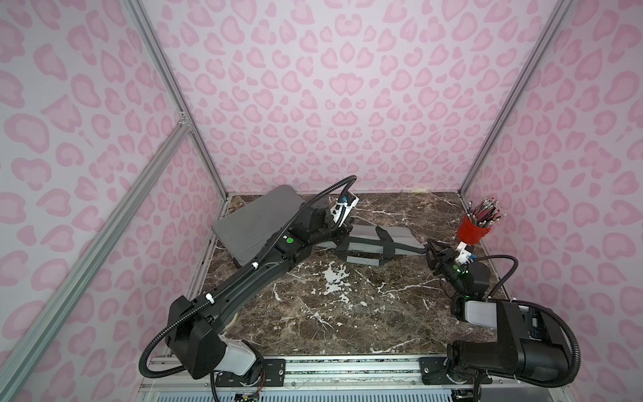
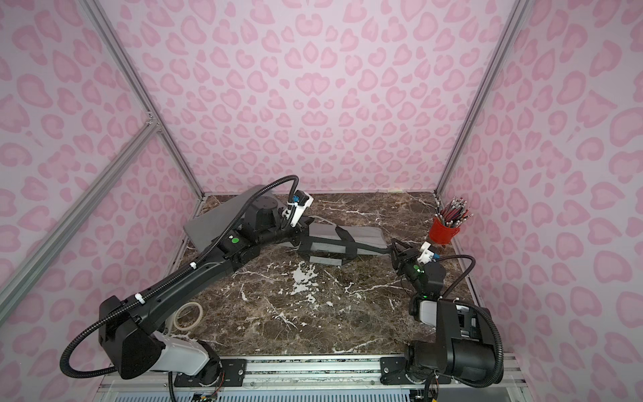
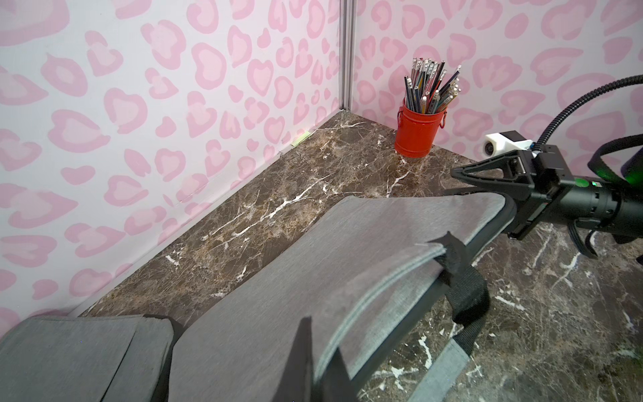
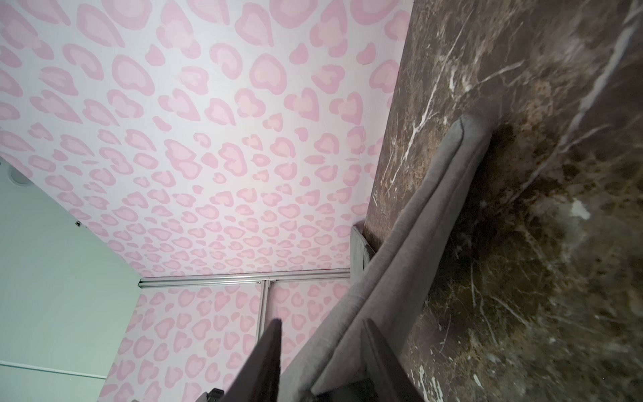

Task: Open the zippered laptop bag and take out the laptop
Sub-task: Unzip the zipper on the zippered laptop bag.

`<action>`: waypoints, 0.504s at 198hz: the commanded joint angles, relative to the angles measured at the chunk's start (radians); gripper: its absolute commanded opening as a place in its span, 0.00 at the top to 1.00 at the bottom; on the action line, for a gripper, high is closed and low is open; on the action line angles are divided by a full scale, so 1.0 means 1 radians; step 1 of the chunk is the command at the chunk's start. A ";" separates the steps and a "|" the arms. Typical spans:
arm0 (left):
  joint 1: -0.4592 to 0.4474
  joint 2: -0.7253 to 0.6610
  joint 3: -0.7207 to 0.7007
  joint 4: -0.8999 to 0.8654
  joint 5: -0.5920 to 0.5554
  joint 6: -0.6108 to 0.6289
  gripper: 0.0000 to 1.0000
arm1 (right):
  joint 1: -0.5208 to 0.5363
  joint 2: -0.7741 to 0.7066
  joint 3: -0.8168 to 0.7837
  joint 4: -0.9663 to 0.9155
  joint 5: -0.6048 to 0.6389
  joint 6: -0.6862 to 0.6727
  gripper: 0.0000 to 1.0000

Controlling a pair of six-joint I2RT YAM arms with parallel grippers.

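Observation:
The grey zippered laptop bag (image 1: 375,240) (image 2: 362,235) with black straps is held up, tilted, at the back of the marble table. My left gripper (image 1: 342,240) (image 3: 322,348) is shut on the seamed edge of the bag's (image 3: 348,250) upper layer at its left end. My right gripper (image 1: 431,249) (image 4: 322,327) is at the bag's right end. Its jaws stand apart, one finger above and one below the bag's (image 4: 435,195) edge, with a gap over the fabric. A flat grey slab (image 1: 257,222) leans at the back left. I cannot tell whether it is the laptop.
A red tin of pencils (image 1: 475,229) (image 3: 415,134) stands in the back right corner, just behind the right gripper. A roll of tape (image 2: 188,315) lies at the front left beside the left arm's base. Pink-patterned walls close three sides.

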 commanded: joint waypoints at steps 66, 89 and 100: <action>0.001 -0.011 0.003 0.077 0.007 -0.008 0.99 | -0.001 -0.036 -0.008 -0.037 0.019 -0.045 0.99; 0.001 -0.008 0.002 0.077 0.007 -0.011 0.99 | -0.006 -0.083 0.002 -0.103 0.021 -0.075 1.00; 0.001 -0.006 0.003 0.079 0.007 -0.013 0.99 | -0.010 -0.112 0.013 -0.145 0.022 -0.100 1.00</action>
